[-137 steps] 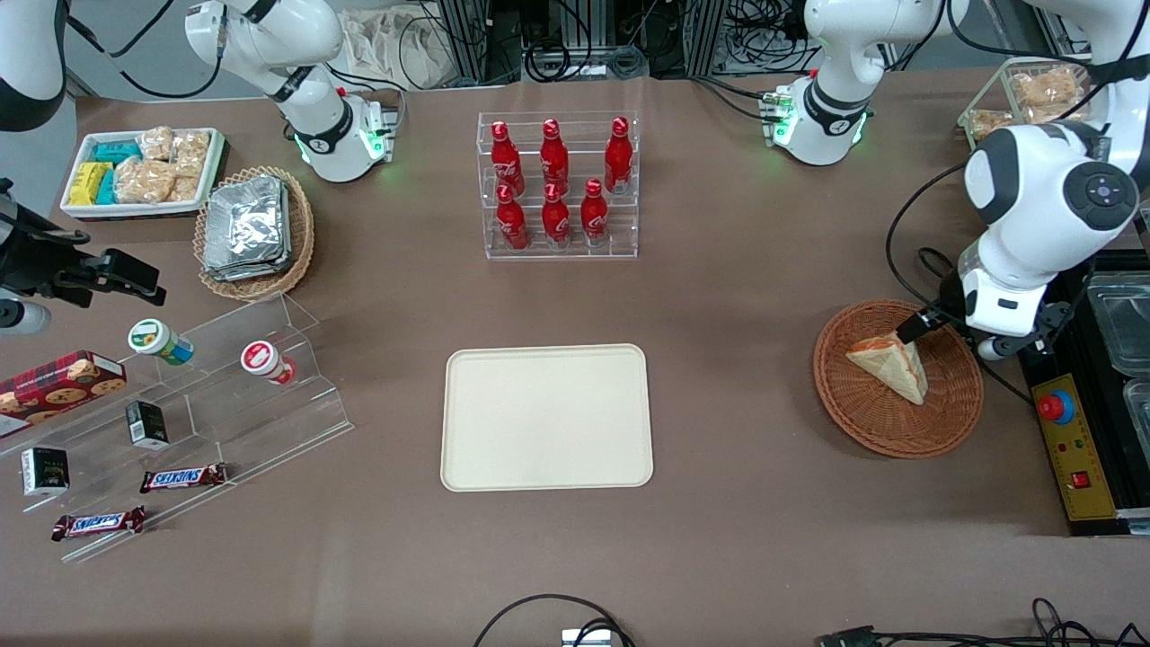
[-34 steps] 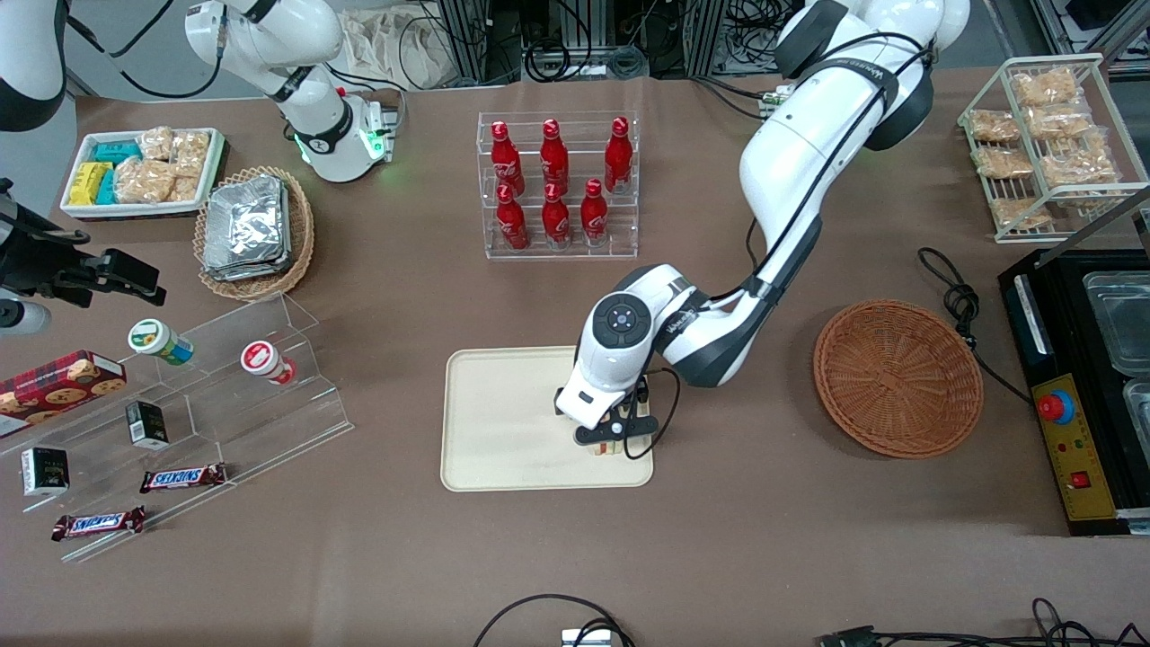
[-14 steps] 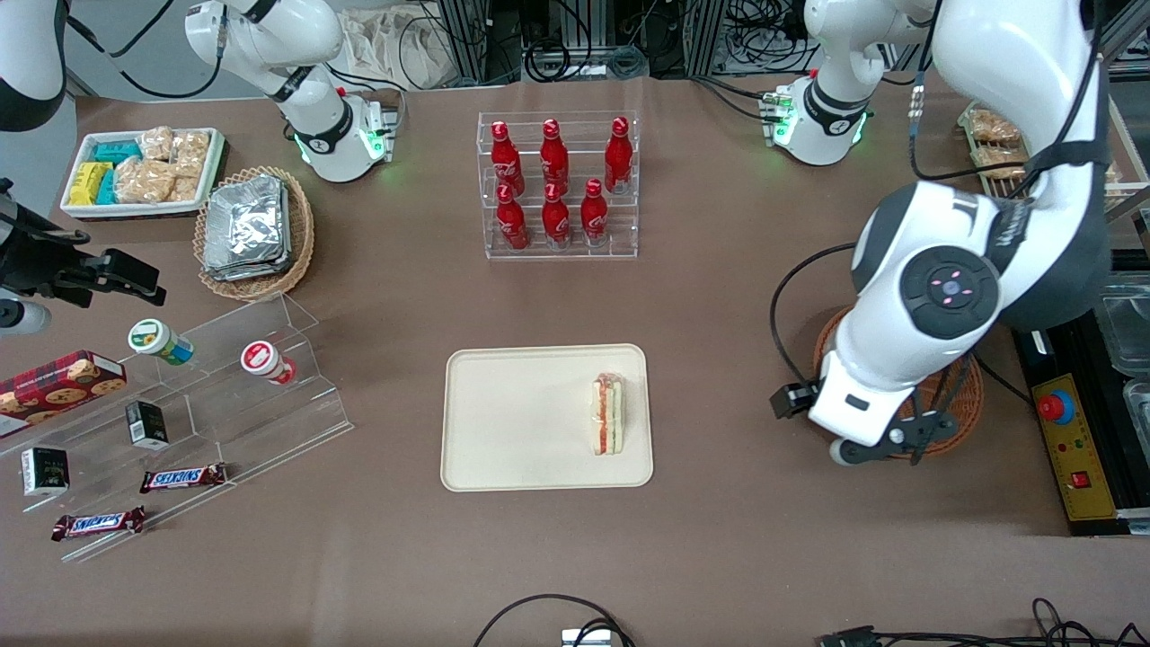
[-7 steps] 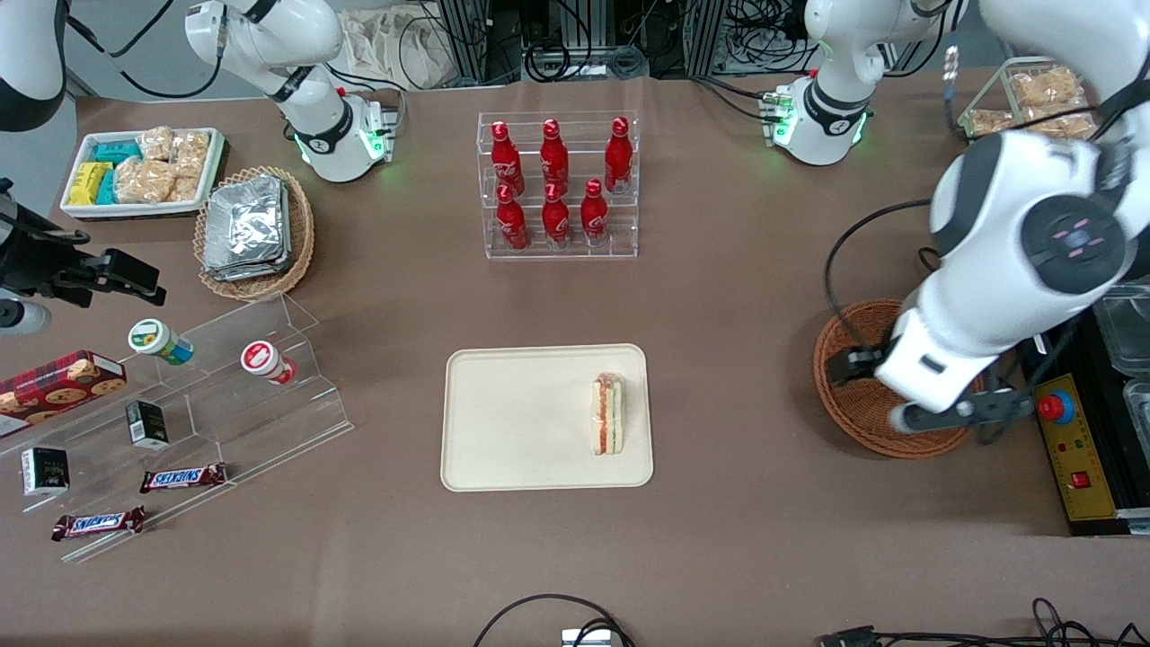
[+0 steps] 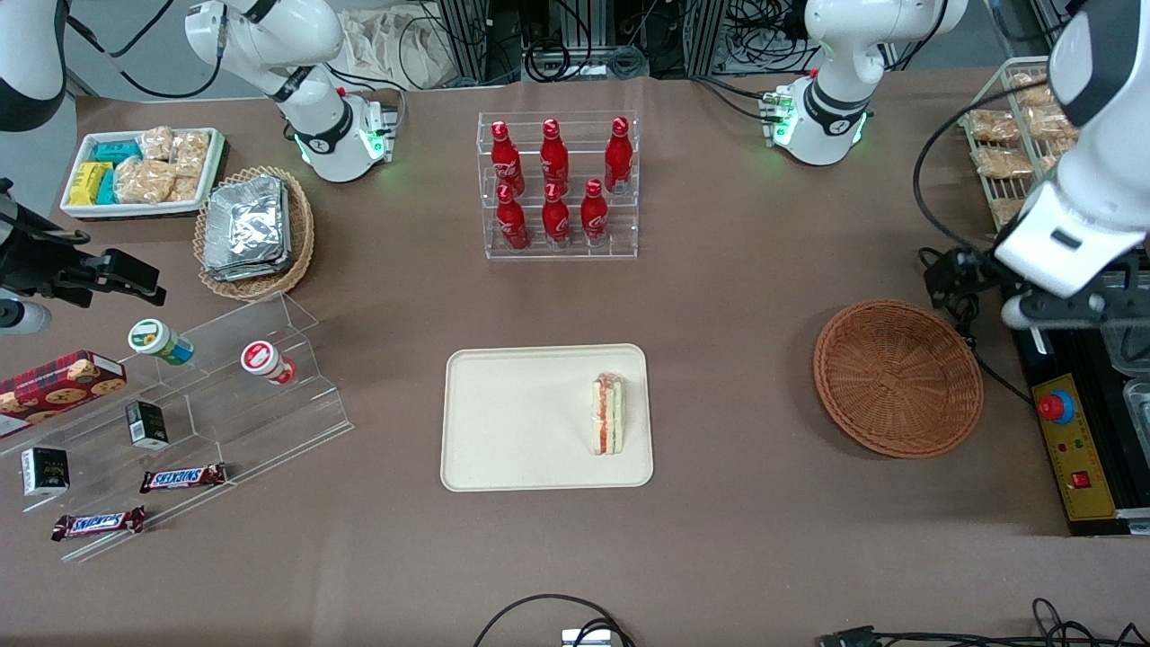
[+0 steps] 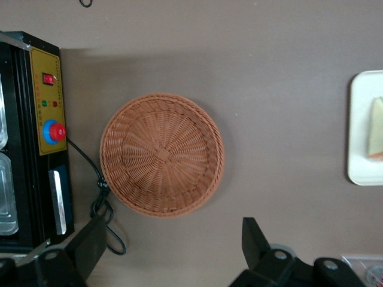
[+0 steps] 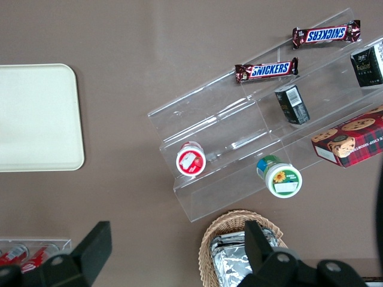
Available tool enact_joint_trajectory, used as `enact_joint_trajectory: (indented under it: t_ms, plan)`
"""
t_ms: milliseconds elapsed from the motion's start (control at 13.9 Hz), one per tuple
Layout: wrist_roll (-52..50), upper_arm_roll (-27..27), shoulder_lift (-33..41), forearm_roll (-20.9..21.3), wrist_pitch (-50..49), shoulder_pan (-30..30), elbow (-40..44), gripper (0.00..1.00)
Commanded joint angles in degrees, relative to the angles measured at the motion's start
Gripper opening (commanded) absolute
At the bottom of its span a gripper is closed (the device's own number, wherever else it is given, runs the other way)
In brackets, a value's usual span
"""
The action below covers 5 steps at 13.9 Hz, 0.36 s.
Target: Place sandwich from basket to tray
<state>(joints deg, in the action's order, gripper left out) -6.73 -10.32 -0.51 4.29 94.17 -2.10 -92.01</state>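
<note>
Front view: the sandwich [image 5: 608, 414] stands on its edge on the cream tray [image 5: 503, 422], near the rim toward the working arm's end. The wicker basket [image 5: 897, 378] holds nothing. The pincer [image 5: 1060, 310] hangs above the counter [image 5: 737, 288] beside the basket.

Left wrist view: its fingers [image 6: 254, 234] are spread apart, gripping nothing, over the basket [image 6: 161, 153].

one sandwich [image 5: 608, 414], on one cream tray [image 5: 503, 449]. one reddish-brown basket [image 5: 897, 377]. one gripper [image 6: 173, 254], fingers apart, high over table near basket. six red bottles [image 5: 554, 180] in one clear rack. one tan basket [image 5: 296, 243] of foil packs. two snickers bars [image 5: 182, 477]. two round tubs [image 5: 162, 341]. one cookie box [image 5: 58, 382].
</note>
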Motion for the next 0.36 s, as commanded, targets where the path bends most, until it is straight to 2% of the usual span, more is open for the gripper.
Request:
enact_joint_trajectory:
  t_ms: [0,288]
  plan:
    - [1.9,0.0,6.0,-2.6,-0.8,-0.7,-5.3,1.0]
    - [3.1,0.0,8.3,-5.0,-2.8,-2.6,-6.2,1.0]
